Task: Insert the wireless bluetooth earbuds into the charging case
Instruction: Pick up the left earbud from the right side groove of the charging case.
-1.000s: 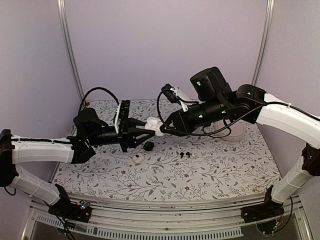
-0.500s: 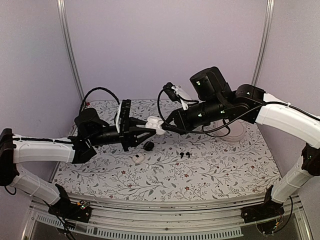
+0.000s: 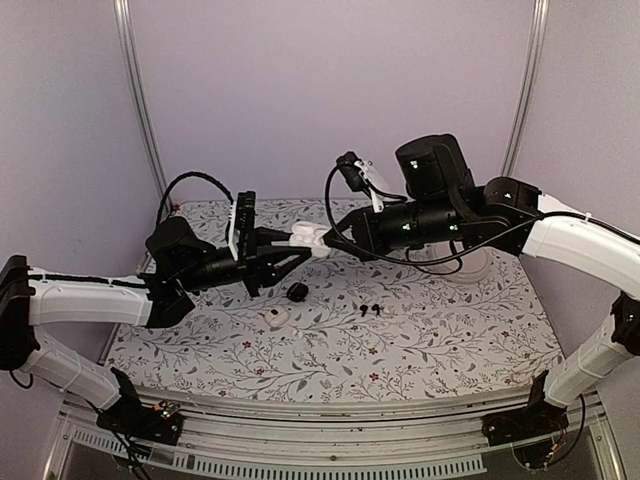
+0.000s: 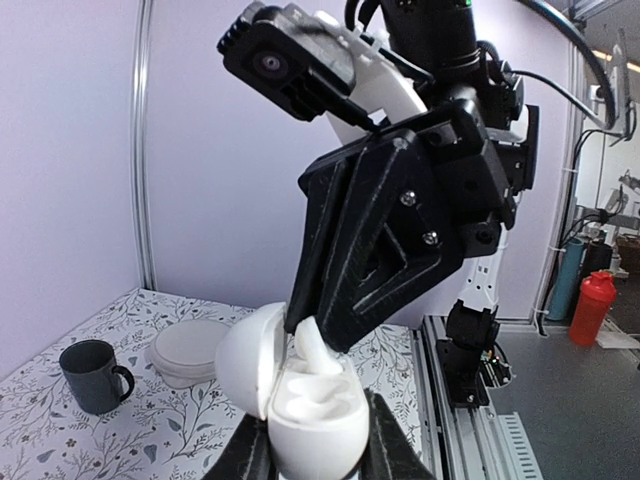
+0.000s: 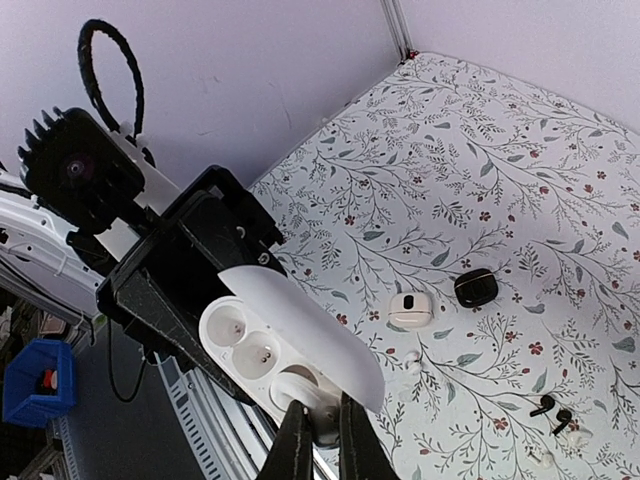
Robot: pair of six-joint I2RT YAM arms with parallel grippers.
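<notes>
My left gripper (image 3: 295, 240) is shut on a white pebble-like charging case (image 3: 308, 237), held in the air with its lid open. In the left wrist view the case (image 4: 305, 420) sits between my left gripper's fingers (image 4: 250, 455), lid (image 4: 245, 360) swung to the left. My right gripper (image 3: 328, 240) is shut on a white earbud (image 4: 312, 352) whose lower end rests in one case socket. In the right wrist view my right gripper (image 5: 318, 425) pinches that earbud (image 5: 312, 388) at the case (image 5: 240, 345); two other round recesses of the case show empty. Two black earbuds (image 3: 370, 310) lie on the table.
On the floral table lie a round black case (image 3: 297, 292), a small white case (image 3: 276, 317) and a loose white earbud (image 5: 410, 362). A white dish (image 3: 470, 262) sits at the back right. A dark mug (image 4: 95, 375) stands near it.
Both grippers have risen a little together with the case and earbud; the right arm has shifted slightly right. The earbud stays at the case opening.
</notes>
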